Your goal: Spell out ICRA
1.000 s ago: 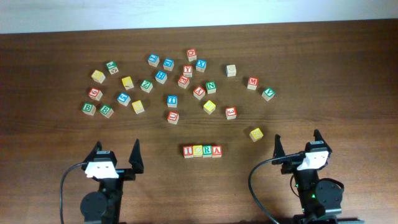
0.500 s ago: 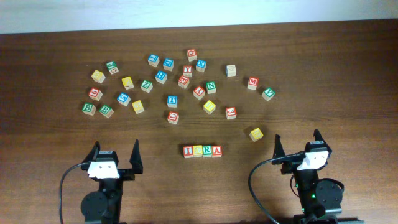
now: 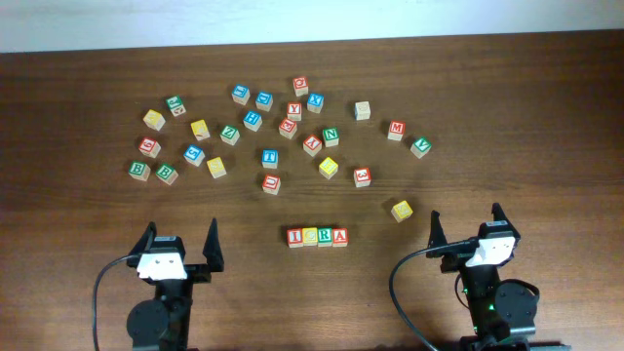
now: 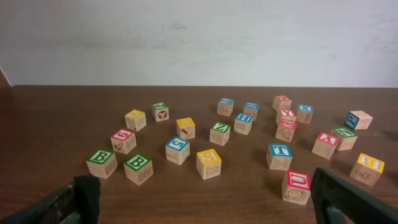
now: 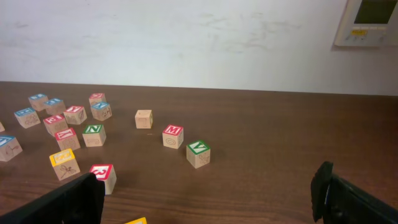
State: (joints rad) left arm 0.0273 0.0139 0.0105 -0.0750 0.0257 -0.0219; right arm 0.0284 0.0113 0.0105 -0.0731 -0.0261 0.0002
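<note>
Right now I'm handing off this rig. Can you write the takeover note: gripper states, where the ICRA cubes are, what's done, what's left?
Left gripper: open, empty, parked apart from every cube.
Right gripper: open, empty, likewise parked.
Cubes: red I, yellow C, green R, red A sit side by side in one row between the two arms, reading ICRA.
Done: the word is spelled.
Left: nothing apparent; leave the spare cubes beyond the row alone.

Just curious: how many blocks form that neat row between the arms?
4: red I, yellow C, green R, red A, side by side, left to right; none look hidden.
</note>
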